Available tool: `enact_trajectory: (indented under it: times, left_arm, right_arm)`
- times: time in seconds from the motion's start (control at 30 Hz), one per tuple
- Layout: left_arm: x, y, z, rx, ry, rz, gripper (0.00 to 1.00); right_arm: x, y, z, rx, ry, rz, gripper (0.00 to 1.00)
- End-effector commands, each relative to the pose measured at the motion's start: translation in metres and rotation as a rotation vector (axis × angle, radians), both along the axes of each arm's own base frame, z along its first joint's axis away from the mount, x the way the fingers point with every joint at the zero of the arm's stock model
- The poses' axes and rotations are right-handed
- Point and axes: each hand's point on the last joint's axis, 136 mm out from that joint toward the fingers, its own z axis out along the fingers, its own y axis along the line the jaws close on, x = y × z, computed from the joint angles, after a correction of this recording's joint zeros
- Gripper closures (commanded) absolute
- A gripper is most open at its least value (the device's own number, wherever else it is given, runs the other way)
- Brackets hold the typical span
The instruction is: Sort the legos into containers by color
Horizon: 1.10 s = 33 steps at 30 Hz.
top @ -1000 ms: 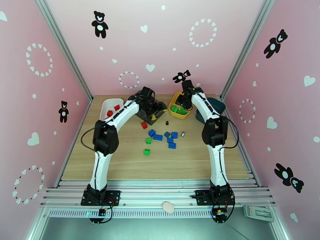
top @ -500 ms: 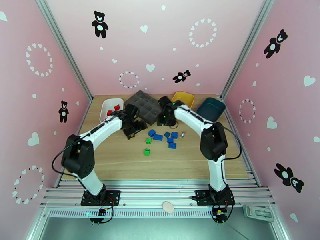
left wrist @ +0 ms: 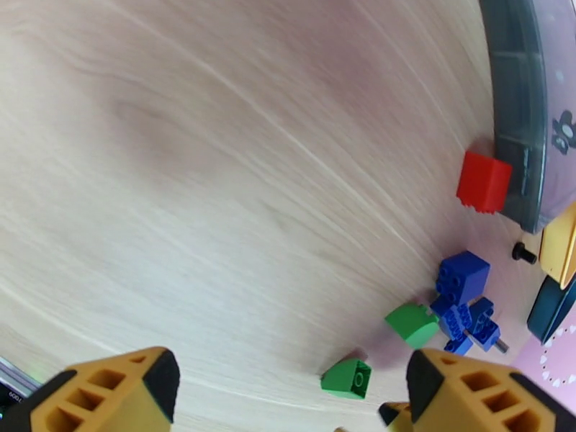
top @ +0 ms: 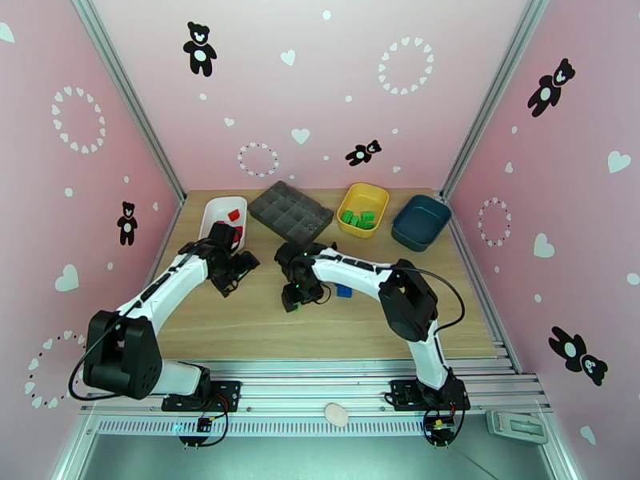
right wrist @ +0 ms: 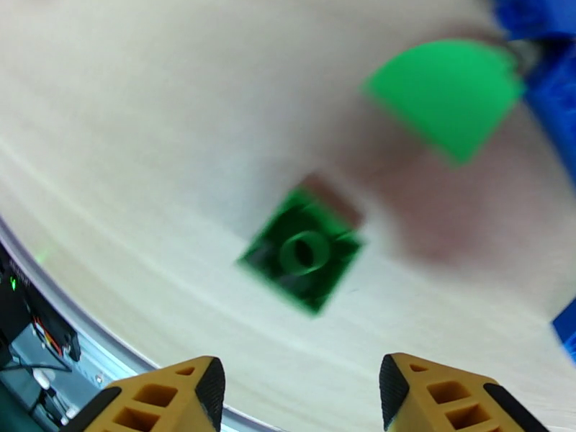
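Observation:
My right gripper (top: 290,300) hangs low over the loose legos at mid-table, open. A square green lego (right wrist: 302,259) lies on the wood just ahead of my right gripper (right wrist: 302,390), untouched. A rounded green lego (right wrist: 446,91) and blue ones (right wrist: 554,81) lie beyond it. My left gripper (top: 228,280) is open and empty, near the white container (top: 210,210) that holds red legos (top: 234,215). The left wrist view shows a red lego (left wrist: 484,181), blue legos (left wrist: 461,297) and two green ones (left wrist: 412,324). The yellow container (top: 376,194) holds green legos (top: 358,219). The teal container (top: 420,222) stands at the back right.
A dark grey compartment tray (top: 290,211) sits at the back between the white and yellow containers; its edge (left wrist: 518,102) shows beside the red lego. A small black bit (left wrist: 524,252) lies near it. Bare wood stretches along the table's front.
The left arm swung back from the grey tray to the front left near the white container. The right arm came from the yellow container down over the mid-table legos, its jaws widening.

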Motion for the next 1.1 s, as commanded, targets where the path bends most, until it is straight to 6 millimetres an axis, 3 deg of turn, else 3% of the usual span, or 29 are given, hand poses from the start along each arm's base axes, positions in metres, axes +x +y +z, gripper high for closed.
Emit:
enact_trajectory:
  times: [0.0, 0.33, 0.57, 0.83, 1.07]
  left_arm:
    - [-0.005, 0.006, 0.004, 0.002, -0.014, 0.017, 0.11]
    - [-0.013, 0.016, -0.001, -0.010, -0.002, 0.036, 0.11]
    - [-0.014, 0.021, -0.002, -0.018, -0.001, 0.044, 0.11]
    - [-0.015, 0.019, -0.005, -0.027, 0.006, 0.037, 0.11]
    - [-0.014, 0.015, -0.012, -0.054, 0.009, 0.044, 0.11]
  right_arm:
    - [-0.010, 0.005, -0.017, -0.029, 0.045, 0.008, 0.39]
    - [0.009, 0.006, -0.031, -0.143, 0.018, -0.022, 0.43]
    - [0.020, 0.020, -0.034, -0.163, 0.007, -0.008, 0.47]
    - [0.031, 0.013, -0.029, -0.235, -0.056, -0.007, 0.54]
    - [0.034, 0.007, -0.015, -0.226, -0.099, -0.007, 0.67]
